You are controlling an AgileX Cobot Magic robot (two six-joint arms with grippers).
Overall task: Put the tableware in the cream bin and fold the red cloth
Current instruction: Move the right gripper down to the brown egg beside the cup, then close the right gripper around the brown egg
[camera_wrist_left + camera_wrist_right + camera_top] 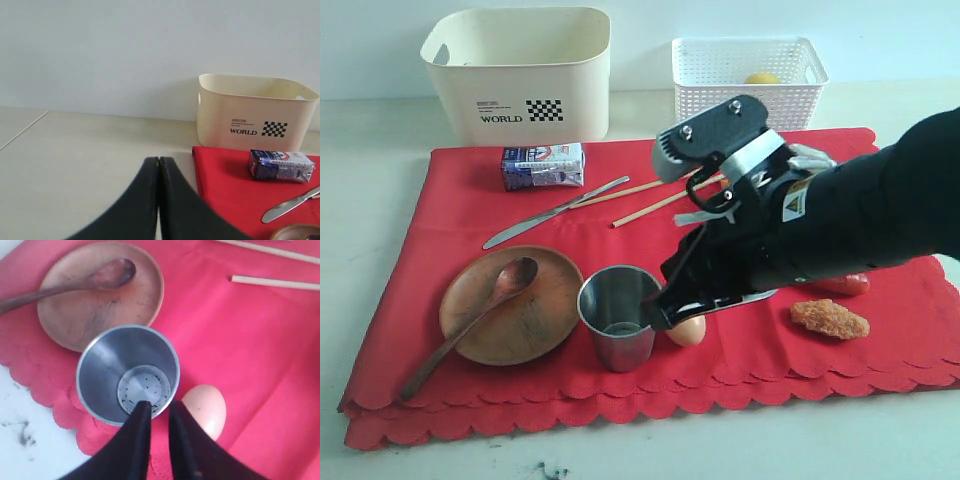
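The red cloth (440,220) lies spread flat. On it are the wooden plate (535,315) with the spoon (470,330) across it, the knife (555,212), two chopsticks (640,200) and the upright steel cup (617,325). My right gripper (160,404) is narrowly open at the cup (127,375), one finger over its inside and the other outside the rim, beside the egg (207,407). A white bowl edge (812,157) peeks from behind the right arm. The cream bin (520,75) stands at the back left. My left gripper (159,159) is shut on nothing, off the cloth's left side.
A milk carton (542,166) sits near the bin. A fried piece (830,318) and a sausage (845,285) lie at the right. The lattice basket (750,75) at the back holds a lemon (762,78).
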